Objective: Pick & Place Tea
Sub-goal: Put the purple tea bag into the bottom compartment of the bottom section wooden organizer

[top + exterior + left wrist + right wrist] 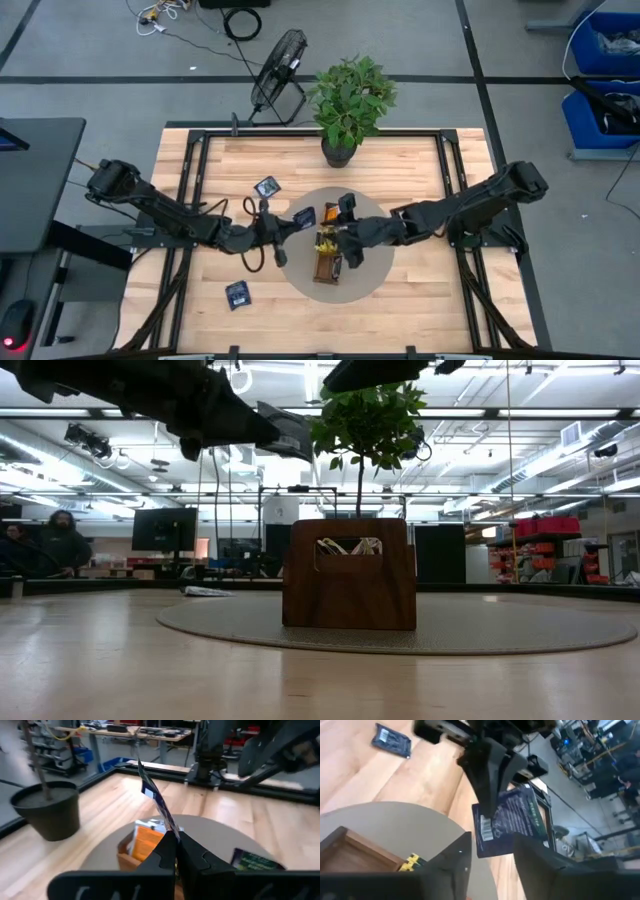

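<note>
Navy tea sachet point(509, 820) hangs pinched in the left gripper point(487, 795), above the round mat point(375, 280), just left of the wooden box point(328, 262). The right gripper point(490, 855) is spread open beside it.

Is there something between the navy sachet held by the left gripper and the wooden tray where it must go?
Nothing visible blocks it. The left gripper pinches the navy sachet above the mat, beside the wooden tray. The right gripper, open, hovers close by.
</note>
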Controlling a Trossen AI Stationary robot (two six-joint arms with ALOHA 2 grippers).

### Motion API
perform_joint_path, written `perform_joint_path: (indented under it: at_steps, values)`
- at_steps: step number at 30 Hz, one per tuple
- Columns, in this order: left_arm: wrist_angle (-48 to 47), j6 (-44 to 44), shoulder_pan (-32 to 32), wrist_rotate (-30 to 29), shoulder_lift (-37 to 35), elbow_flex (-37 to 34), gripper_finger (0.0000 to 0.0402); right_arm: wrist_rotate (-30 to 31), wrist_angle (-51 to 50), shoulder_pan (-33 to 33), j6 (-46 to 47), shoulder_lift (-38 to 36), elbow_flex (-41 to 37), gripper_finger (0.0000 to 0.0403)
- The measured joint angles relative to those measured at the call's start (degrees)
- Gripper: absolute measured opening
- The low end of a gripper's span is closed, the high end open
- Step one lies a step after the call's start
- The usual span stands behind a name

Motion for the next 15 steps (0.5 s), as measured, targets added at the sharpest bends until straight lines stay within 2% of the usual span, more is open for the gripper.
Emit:
perform_joint_path:
  at_steps: [5,10,15]
  values:
    - [-2.5,2.4,-1.2,-3.8,0.2,0.0,0.0003,-5.9,-1.9,-2.7,1.2,0.0,3.1,0.0191]
    - [-2.7,5.6,-2.3,-4.8,0.2,0.0,0.0003,-12.7,-3.5,-5.0,1.4,0.4,7.4,0.0196]
    - [-2.6,11.0,-3.5,-4.8,0.2,0.0,0.0003,-17.9,-10.3,-8.1,3.1,3.0,11.8,0.0196]
